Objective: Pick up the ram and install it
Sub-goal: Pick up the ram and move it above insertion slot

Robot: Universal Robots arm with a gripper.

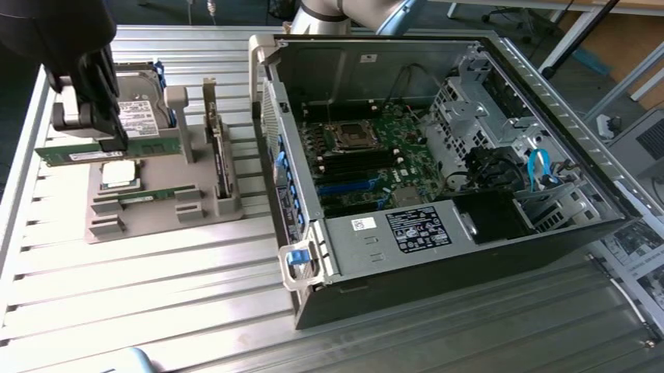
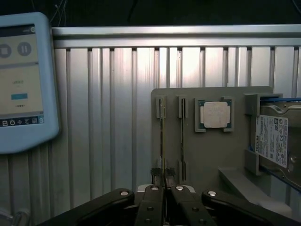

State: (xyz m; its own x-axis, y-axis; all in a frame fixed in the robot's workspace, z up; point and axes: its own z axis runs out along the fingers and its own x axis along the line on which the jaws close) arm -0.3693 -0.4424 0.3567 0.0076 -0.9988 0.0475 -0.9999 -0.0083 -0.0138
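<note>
A ribbed aluminium table (image 1: 155, 295) carries an open computer case (image 1: 322, 70) that takes up the centre and the exterior view's right, its side panel off and the green motherboard (image 1: 374, 155) laid bare inside. A blue cable (image 1: 537, 167) curls by the drive bays towards the exterior view's right. None of the case reaches the wrist view, where the same slatted table (image 2: 113, 117) runs under a pale blue touchscreen pendant (image 2: 23, 89) with a lit display.

On the exterior view's left sits a grey parts holder (image 1: 155, 225). The wrist view looks straight down on the holder (image 2: 211, 155) and shows its layout more plainly: two narrow slots side by side, a square pocket, and a bracket for the drive.

The silver hard drive (image 1: 140, 109) stands at the holder's far end in the exterior view, partly behind the arm. In the wrist view the hard drive (image 2: 275, 141) shows its white label.

The black gripper (image 1: 89, 138) hangs at the exterior view's upper left, fingers pressed together on the ram (image 1: 93, 149), whose green face shows broadside in front of the drive. From the wrist, the gripper (image 2: 162, 176) pinches the ram (image 2: 162, 141) edge-on, a thin line lying along one slot. Whether the stick has cleared that slot I cannot tell.

The square silver processor (image 1: 117, 175) lies just below the ram in the exterior view. In the wrist view the processor (image 2: 215, 114) rests in its pocket beside the second slot (image 2: 182, 136)
</note>
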